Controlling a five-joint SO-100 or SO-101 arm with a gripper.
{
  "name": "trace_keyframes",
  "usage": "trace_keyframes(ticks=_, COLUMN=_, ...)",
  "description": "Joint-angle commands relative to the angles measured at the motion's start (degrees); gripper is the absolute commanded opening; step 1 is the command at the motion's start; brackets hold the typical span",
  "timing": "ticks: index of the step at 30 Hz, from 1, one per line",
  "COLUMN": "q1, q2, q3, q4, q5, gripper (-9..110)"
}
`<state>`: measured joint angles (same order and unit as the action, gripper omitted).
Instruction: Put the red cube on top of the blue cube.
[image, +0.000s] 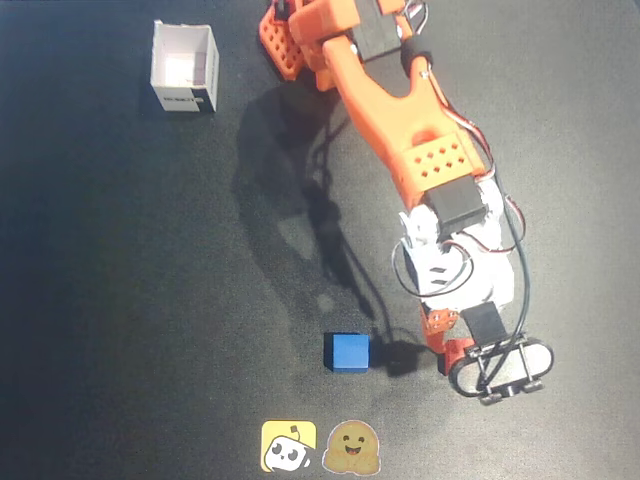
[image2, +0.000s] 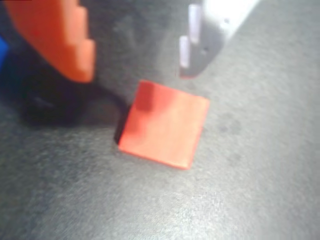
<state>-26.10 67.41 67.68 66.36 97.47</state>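
In my wrist view the small matte red cube (image2: 164, 124) lies on the dark table (image2: 250, 190), just below my claw (image2: 137, 75), whose orange and white fingers stand wide apart, touching and holding nothing. If I close off-centre, a finger could shove it aside. The small matte blue cube (image: 348, 352) sits just left of my claw in the overhead view.

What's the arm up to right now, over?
Gripper open above red cube, not gripping. Blue cube bare, beside it. Nothing in the way.
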Motion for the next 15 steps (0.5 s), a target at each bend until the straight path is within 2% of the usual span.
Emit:
trace_keyframes(ticks=1, q1=-0.44, q2=0.18, q3=-2.9, q4=-1.14, q5=2.55, gripper=18)
trace_keyframes(ticks=15, q1=-2.9, q2=-4.39, q3=-2.46, q4=-7.56, q5=12.22, gripper=19)
